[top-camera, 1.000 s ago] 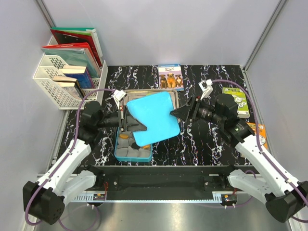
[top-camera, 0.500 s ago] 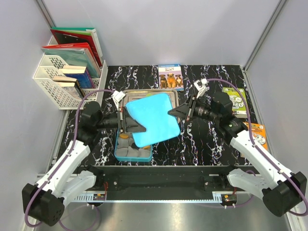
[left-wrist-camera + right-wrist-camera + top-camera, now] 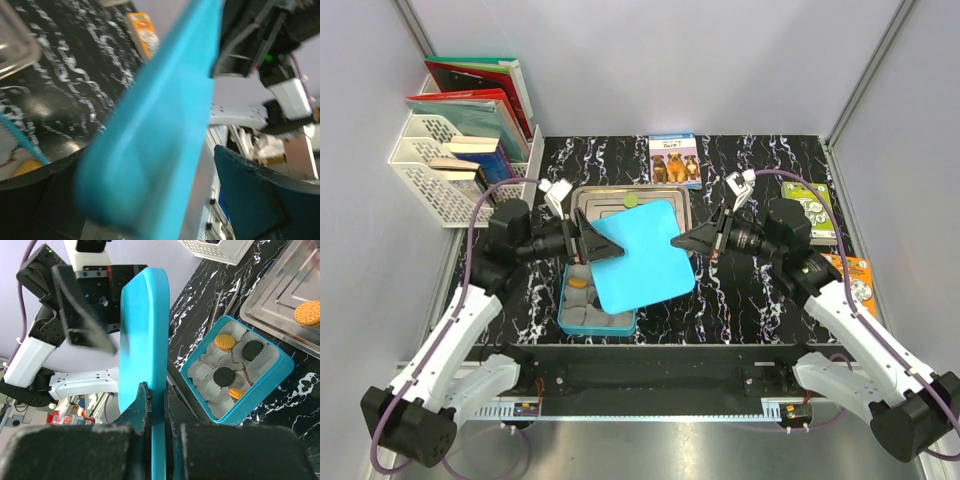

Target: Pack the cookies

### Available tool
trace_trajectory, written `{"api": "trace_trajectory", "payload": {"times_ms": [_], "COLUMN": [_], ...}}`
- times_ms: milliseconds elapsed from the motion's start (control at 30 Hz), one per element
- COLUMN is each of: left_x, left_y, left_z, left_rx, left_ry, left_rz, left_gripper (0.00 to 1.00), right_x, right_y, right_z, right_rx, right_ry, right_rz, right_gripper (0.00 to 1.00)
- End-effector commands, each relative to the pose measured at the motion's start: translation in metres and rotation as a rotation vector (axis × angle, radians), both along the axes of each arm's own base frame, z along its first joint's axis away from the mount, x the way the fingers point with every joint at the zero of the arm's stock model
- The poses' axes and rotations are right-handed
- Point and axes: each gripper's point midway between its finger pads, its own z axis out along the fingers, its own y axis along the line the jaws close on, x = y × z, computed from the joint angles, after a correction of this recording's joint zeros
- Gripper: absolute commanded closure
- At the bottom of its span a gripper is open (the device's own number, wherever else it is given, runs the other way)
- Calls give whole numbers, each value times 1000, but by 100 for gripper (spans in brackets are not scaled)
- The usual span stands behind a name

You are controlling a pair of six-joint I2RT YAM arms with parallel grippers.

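Some cookies (image 3: 225,342) sit in the box (image 3: 235,415); at least two remain on the tray (image 3: 265,315). Right tool (image 3: 678,243) grips the lid (image 3: 645,260); left tool (image 3: 600,240) stands open beside it. Closing remains.

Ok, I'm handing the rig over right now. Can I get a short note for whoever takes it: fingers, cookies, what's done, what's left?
Left gripper: open, fingers either side of the lid's left edge, not clamping.
Right gripper: shut on the lid's right edge, holding it tilted above the tin.
Cookies: four show in the tin's paper cups. A green one and an orange one lie on the tray.
Done: tin partly filled.
Left: put the lid on.
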Motion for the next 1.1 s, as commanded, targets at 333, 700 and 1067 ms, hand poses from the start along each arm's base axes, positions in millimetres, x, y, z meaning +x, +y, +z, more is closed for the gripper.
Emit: {"api": "trace_trajectory", "payload": {"times_ms": [333,700,1067], "left_x": [57,42,36], "left_y": [169,186,187], "left_z": [-51,-92,-103], "left_rx": [503,594,626], "left_ry": [53,129,131], "left_rz": [1032,1089,1083], "left_gripper": [1,3,14], "right_x": [26,31,47], "right_y": [2,88,112], "right_z": [-30,-77,-125], "right_rx": [264,215,241], "right_ry": [186,252,293], "right_rz": [-176,-126,-226], "right_gripper": [100,100,100]}}
